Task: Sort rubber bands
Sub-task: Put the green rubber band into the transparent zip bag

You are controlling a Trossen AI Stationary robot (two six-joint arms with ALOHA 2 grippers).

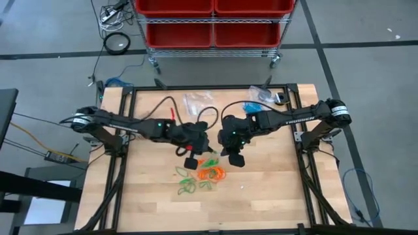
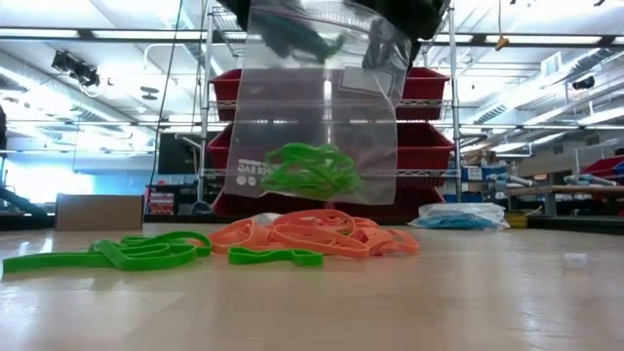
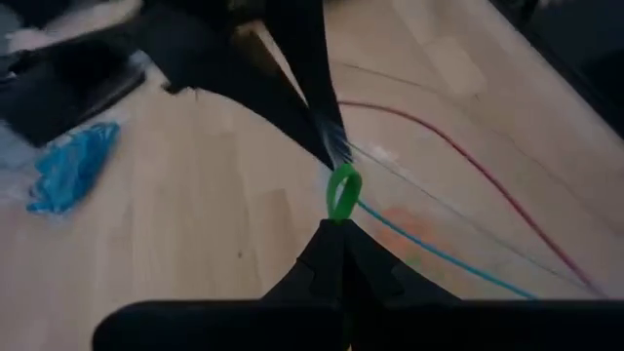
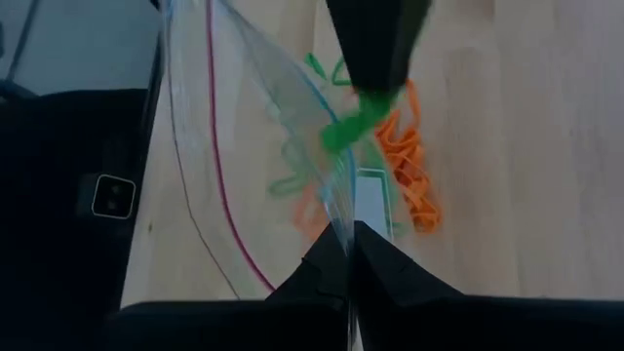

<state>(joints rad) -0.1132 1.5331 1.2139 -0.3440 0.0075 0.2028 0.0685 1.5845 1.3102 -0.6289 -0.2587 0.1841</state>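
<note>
The left gripper [image 3: 336, 232] is pinching a green rubber band [image 3: 342, 192] at its fingertips, just beside the clear bag [image 2: 322, 117]. The right gripper [image 4: 349, 246] is clamping that bag's rim, with loose orange and green rubber bands [image 1: 204, 175] lying below both.

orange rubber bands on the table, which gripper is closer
Right, narrowly. The right gripper sits just beside and above the orange rubber bands; the left gripper is slightly farther off on the other side.
</note>
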